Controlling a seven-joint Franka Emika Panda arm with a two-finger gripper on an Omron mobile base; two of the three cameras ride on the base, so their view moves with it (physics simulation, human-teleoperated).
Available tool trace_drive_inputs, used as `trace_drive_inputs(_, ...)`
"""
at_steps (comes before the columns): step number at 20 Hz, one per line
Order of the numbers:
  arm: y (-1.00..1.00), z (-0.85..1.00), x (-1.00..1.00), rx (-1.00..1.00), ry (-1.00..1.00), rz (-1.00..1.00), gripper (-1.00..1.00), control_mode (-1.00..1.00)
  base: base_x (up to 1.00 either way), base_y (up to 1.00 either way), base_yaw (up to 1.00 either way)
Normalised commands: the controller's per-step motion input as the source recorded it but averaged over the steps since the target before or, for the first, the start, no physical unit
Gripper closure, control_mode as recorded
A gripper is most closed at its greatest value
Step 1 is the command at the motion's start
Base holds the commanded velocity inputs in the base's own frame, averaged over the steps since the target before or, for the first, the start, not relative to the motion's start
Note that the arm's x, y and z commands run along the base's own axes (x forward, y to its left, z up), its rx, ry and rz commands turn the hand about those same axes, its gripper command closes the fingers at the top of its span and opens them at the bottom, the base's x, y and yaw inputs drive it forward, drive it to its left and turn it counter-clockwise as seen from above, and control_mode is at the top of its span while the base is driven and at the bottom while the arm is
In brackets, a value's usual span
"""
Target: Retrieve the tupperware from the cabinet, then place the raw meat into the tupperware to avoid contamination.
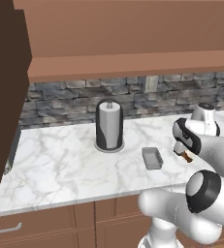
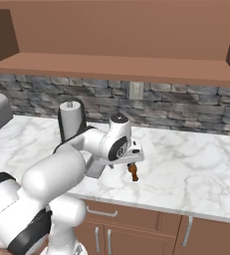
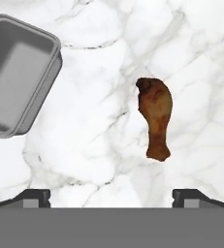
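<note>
Hovering: pincer [image 3: 111, 196] hangs above the marble table [image 1: 60, 160], jaws spread wide, nothing between them
Meat: drumstick-shaped brown piece [image 3: 155, 117] lies flat on the table under the pincer, thin end toward the fingertips [image 3: 35, 197]
Tupperware: grey, empty tub [image 3: 17, 75] sits on the table beside the meat, apart from it
Towel roll: upright [image 1: 109, 125] behind the tupperware [image 1: 152, 158]

- The arm [image 2: 94, 144] hides part of the tupperware [image 2: 95, 167] in the right base view.
- The hand view's left edge cuts off the tupperware.
- The arm partly covers the raw meat [image 1: 186, 157] in the left base view.
</note>
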Motion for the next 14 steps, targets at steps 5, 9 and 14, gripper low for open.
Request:
trace_drive_inputs(5, -0.02, -0.25, 0.23, -0.03, -0.06, 0.02, -1.00, -1.00, 0.00, 0.00, 0.00)
trace_drive_inputs(9, 0.00, -0.21, 0.22, -0.02, -0.05, 0.00, -1.00, -1.00, 0.00, 0.00, 0.00)
trace_drive_inputs(14, -0.09, -0.18, 0.26, 0.00, 0.00, 0.00, -1.00, -1.00, 0.00, 0.00, 0.00)
